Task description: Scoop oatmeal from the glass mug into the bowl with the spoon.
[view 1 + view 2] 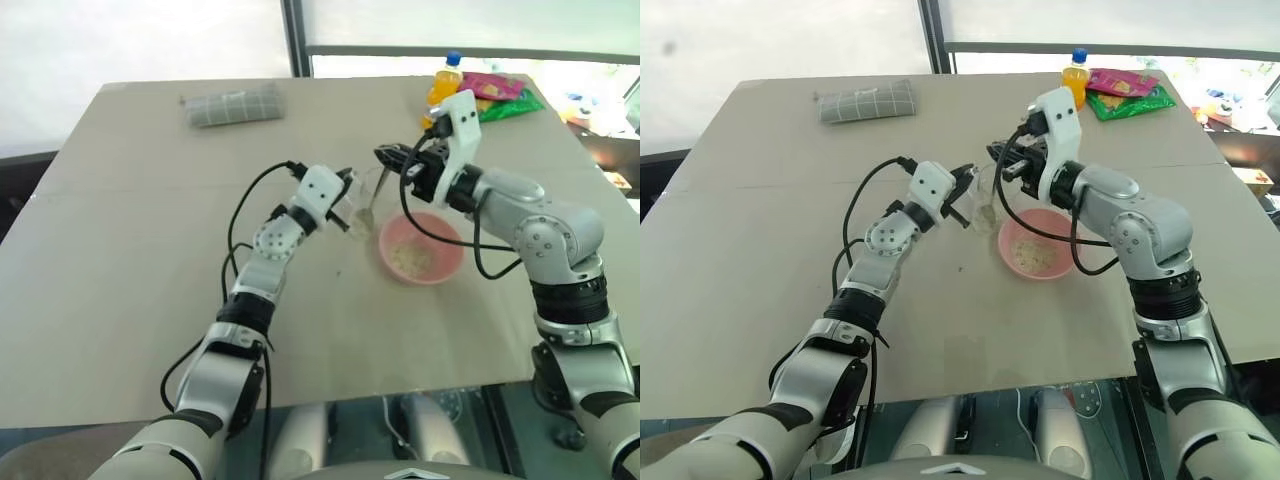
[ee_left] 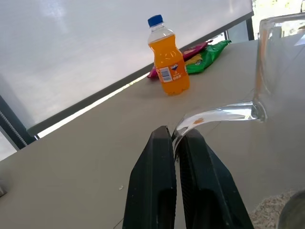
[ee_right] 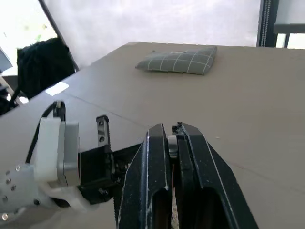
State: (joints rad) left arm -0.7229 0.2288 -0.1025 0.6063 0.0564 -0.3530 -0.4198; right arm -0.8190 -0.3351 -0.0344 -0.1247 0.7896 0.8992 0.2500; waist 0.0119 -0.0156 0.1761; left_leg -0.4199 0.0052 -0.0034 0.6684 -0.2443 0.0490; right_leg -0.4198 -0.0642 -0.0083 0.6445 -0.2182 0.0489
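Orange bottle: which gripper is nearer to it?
Right. The right gripper sits just in front of the orange bottle, holding the spoon; the left gripper is farther away, at the mug.

A big flat table (image 1: 150, 290) with a pale brown top carries everything. A small round pink bowl (image 1: 440, 262) sits on it near the middle. A folded grey cloth with thin white lines (image 1: 231, 105) lies far back. An orange drink bottle with a blue cap (image 2: 167, 59) stands at the far edge, just beside some pink and green snack bags (image 1: 1128, 95).
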